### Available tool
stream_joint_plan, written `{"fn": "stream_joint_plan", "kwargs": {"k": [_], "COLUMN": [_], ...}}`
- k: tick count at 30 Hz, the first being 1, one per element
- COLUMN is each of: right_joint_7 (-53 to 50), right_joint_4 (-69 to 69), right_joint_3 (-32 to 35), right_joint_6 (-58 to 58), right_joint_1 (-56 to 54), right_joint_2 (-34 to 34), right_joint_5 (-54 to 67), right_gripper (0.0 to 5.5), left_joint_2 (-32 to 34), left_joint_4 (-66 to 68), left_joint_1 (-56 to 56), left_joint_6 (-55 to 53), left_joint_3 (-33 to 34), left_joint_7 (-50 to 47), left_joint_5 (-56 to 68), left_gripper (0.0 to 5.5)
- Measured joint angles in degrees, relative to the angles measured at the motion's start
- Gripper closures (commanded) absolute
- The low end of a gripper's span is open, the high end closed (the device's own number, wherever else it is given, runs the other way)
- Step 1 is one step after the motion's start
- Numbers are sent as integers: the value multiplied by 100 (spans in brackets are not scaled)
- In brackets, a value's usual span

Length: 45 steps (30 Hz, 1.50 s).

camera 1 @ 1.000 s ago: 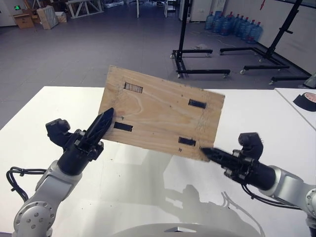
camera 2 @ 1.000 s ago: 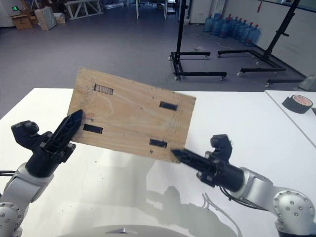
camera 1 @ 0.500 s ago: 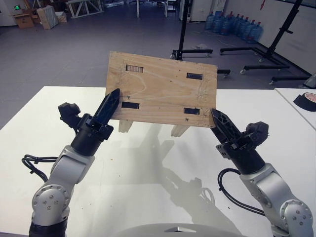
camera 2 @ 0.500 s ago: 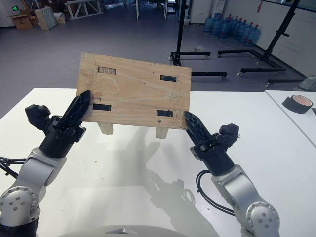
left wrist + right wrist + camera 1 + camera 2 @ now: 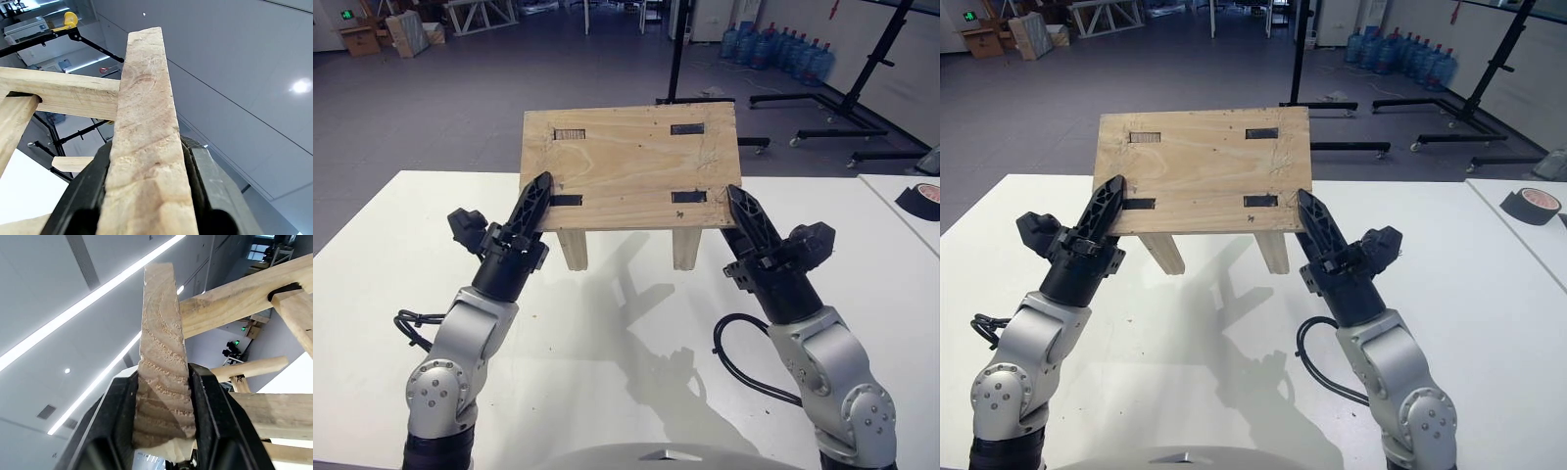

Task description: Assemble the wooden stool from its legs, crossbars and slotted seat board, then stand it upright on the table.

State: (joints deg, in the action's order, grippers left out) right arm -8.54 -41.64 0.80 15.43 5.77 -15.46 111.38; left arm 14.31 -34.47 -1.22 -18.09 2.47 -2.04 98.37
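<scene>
So the stool (image 5: 682, 245) looks fully put together and hangs tilted over the white table (image 5: 607, 333), can't tell if the legs (image 5: 572, 249) touch down yet. Left gripper (image 5: 538, 196) and right gripper (image 5: 738, 204) each pinch an opposite edge of the seat board (image 5: 1200, 162), jaws clamped tight on the wood, my guess is so it can't tip. Crossbar (image 5: 63, 95) sits under the seat, so only setting it down seems left

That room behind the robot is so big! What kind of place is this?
Probably a workshop or warehouse hall: black wheeled stands, blue water jugs and cardboard boxes stand on a wide grey floor.
</scene>
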Motion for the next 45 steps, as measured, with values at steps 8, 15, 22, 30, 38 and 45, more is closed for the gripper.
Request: {"fn": "stream_joint_plan", "kwargs": {"k": [8, 15, 22, 30, 38, 45], "right_joint_7": [-2250, -4170, -4429, -4273, -4095, -3557], "right_joint_4": [-28, 465, 579, 684, 687, 912], "right_joint_3": [25, 150, 193, 168, 7, 808], "right_joint_6": [-502, -747, -535, 258, 892, 806], "right_joint_1": [-687, -1627, -1924, -1683, -1756, -2243], "right_joint_2": [379, 365, 152, -475, -898, -907], "right_joint_5": [-38, 67, -73, -1107, -2217, -2089], "right_gripper": [419, 419, 419, 246, 102, 102], "left_joint_2": [-485, -618, -481, -536, -272, 523], "left_joint_4": [520, 1040, 916, 773, 58, -758], "left_joint_1": [1367, 1775, 1641, 1392, 1149, 606], "left_joint_6": [217, 153, -266, -486, -582, -505], "left_joint_3": [-51, -71, -44, 102, 234, 649], "left_joint_7": [-2597, -3650, -3483, -3432, -2680, -1720], "left_joint_5": [-459, -661, -1398, -1817, -2683, -4218], "left_gripper": [393, 337, 224, 98, 57, 57]}}
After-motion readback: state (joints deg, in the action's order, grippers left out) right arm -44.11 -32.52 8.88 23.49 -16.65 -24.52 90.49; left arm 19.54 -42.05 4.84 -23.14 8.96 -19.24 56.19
